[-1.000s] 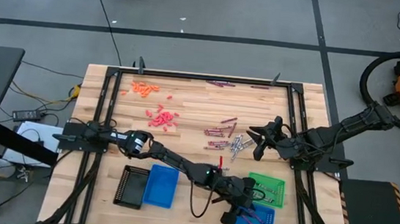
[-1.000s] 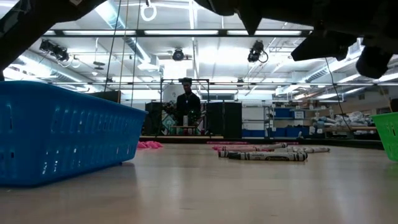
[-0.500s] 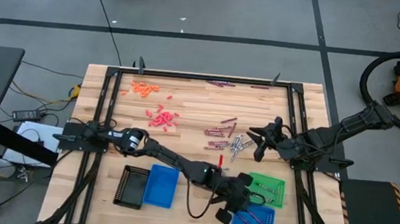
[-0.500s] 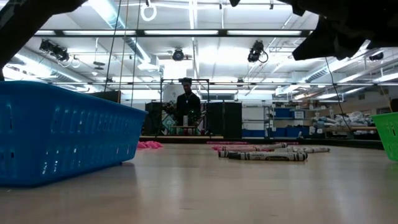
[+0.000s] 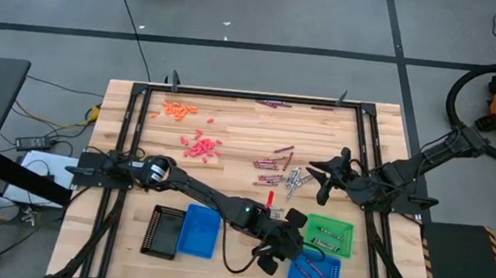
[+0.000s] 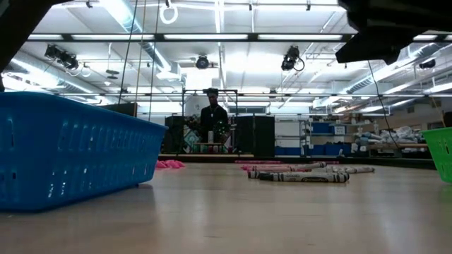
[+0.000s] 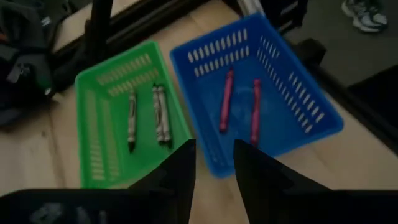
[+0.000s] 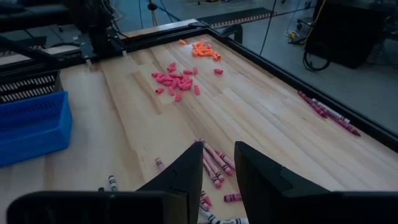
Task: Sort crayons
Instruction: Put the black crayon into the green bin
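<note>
Crayons lie loose on the wooden table: purple ones (image 5: 273, 160) and silver-grey ones (image 5: 294, 180), along with orange and pink pencil-cap erasers. A green tray (image 7: 124, 118) holds three silver-grey crayons (image 7: 160, 115). Beside it, a blue tray (image 7: 292, 81) holds two red-pink crayons (image 7: 227, 99). My left gripper (image 7: 214, 165) hovers open and empty just left of these two trays (image 5: 281, 248). My right gripper (image 5: 317, 182) stands open and empty right of the silver-grey pile (image 8: 214, 168).
A second blue tray (image 5: 200, 230) and a black tray (image 5: 161, 231) sit at the near left. More purple crayons (image 5: 274, 104) lie along the far edge. A black frame (image 5: 129, 137) rims the table. A person (image 6: 212, 120) stands far behind.
My left gripper has risen from over the near-right blue tray and drawn back toward the table's left, rolling and tipping less steeply as it went. The two crayons stay in that tray.
</note>
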